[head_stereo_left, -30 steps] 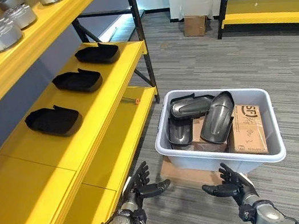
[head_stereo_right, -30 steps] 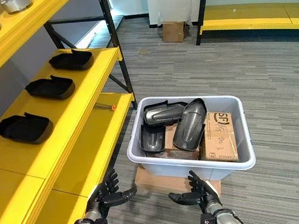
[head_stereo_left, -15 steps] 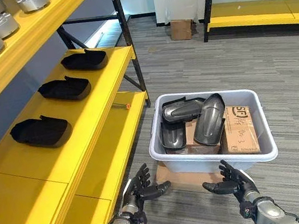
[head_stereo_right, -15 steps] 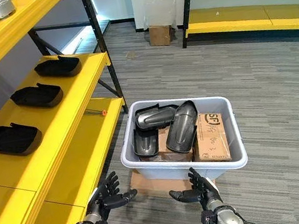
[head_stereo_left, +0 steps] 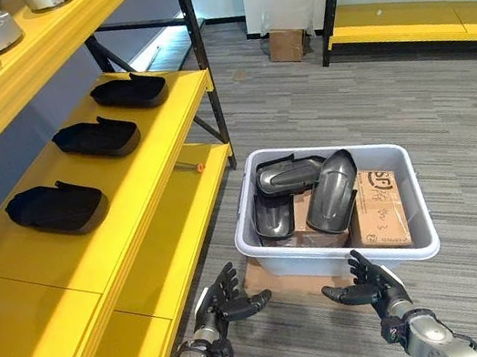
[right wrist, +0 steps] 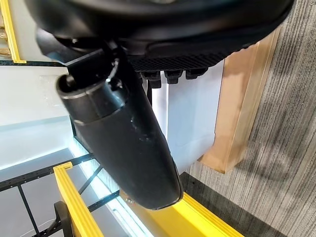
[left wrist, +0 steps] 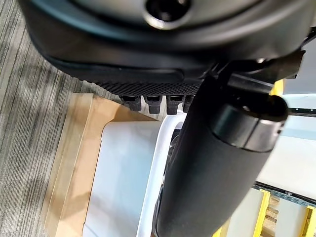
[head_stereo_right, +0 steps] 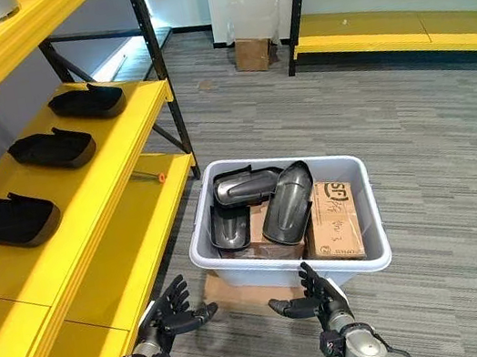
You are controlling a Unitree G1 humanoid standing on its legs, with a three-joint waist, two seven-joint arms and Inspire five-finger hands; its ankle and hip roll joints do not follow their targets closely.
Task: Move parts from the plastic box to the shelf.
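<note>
Grey plastic box (head_stereo_left: pixel 414 248) on cardboard, glossy dark curved parts (head_stereo_left: pixel 331 192) inside

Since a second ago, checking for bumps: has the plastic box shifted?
No. The plastic box sits on the same cardboard sheet beside the shelf post; the camera moved.
</note>
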